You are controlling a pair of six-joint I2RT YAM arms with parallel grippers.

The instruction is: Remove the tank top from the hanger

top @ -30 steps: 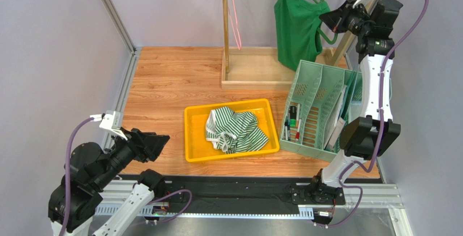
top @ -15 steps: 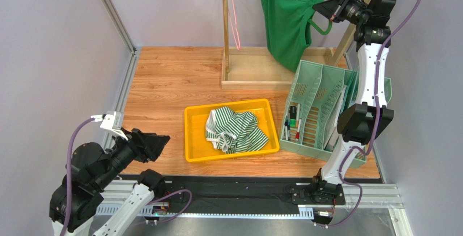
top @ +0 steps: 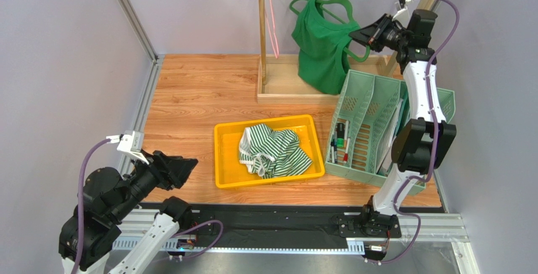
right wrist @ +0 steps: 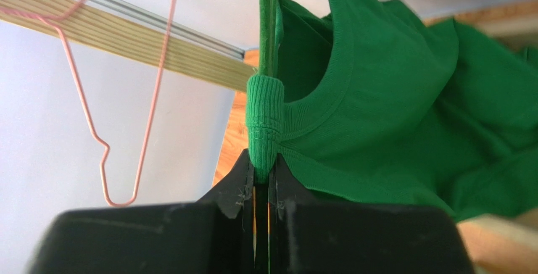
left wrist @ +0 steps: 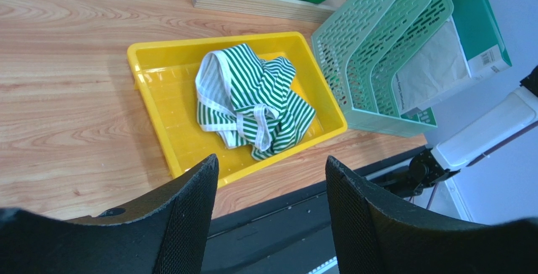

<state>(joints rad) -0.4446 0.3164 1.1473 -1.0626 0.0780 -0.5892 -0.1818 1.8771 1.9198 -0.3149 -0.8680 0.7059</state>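
Observation:
The green tank top (top: 322, 47) hangs on a green hanger (top: 333, 1) held in the air at the back right, beside the wooden rack post (top: 261, 28). My right gripper (top: 358, 36) is shut on the hanger's right end, where the tank top's strap wraps it. In the right wrist view the ribbed strap (right wrist: 263, 119) and the hanger arm (right wrist: 268, 22) run down between my shut fingers (right wrist: 263, 173), and the tank top (right wrist: 391, 116) spreads to the right. My left gripper (top: 186, 164) is open and empty, high at the near left (left wrist: 271, 160).
A yellow tray (top: 222, 154) holds a green-and-white striped garment (top: 273, 151). A green file rack (top: 369, 123) with pens stands to its right. A pink wire hanger (top: 273, 22) hangs by the post over the wooden base (top: 297, 88). The tray (left wrist: 158, 91) and file rack (left wrist: 379, 53) also show in the left wrist view.
My right gripper has carried the hanger and tank top left and lower, tilting them. The left arm has not moved.

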